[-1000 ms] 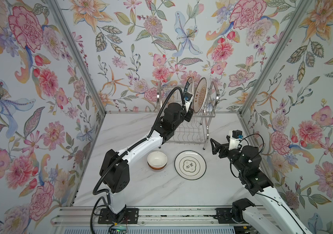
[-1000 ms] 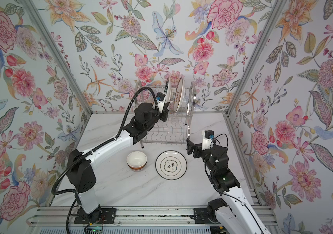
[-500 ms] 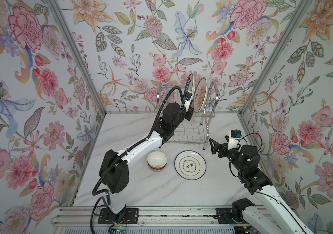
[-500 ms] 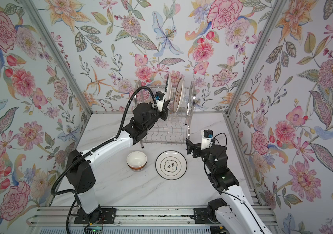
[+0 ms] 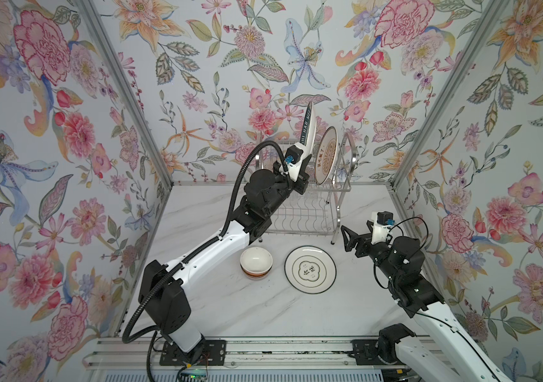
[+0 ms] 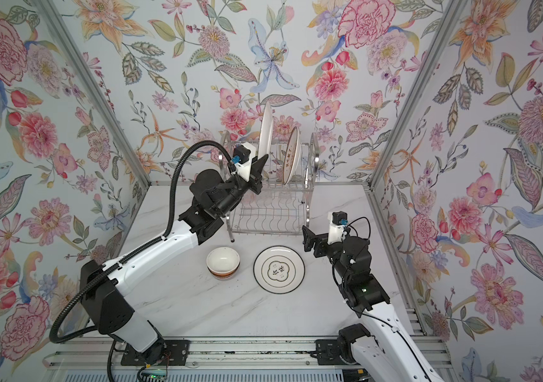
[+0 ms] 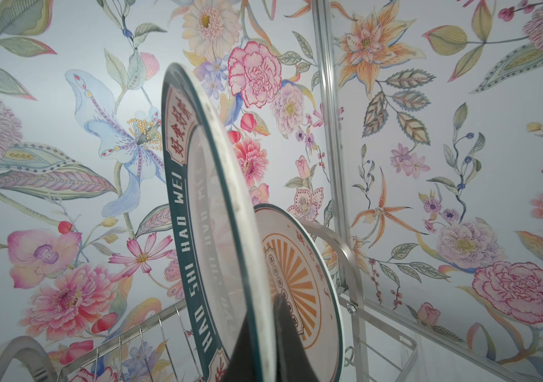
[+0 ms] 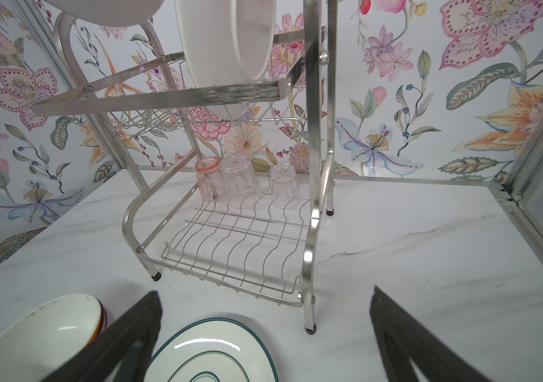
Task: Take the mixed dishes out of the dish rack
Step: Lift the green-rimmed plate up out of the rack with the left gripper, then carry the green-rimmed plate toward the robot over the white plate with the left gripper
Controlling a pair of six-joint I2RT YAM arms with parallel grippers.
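The green-lettered plate is being pinched at its lower rim by the left claw, whose jaws are being pressed closed on it, in the upper centre of both top views. It is being held on edge above the top tier of the chrome dish rack, with its top edge higher than the orange sunburst plate, which is being carried in a slot of that tier just to the right. In the left wrist view the two plates are being shown close beside each other; whether they touch cannot be told. The right claw is being held wide open and empty, right of centre, beside the rack's front right leg and above the marble worktop. Three upturned glass tumblers are being carried at the back of the rack's lower shelf. An orange-striped bowl and a white plate are being borne by the worktop in front of the rack, side by side, not touching.
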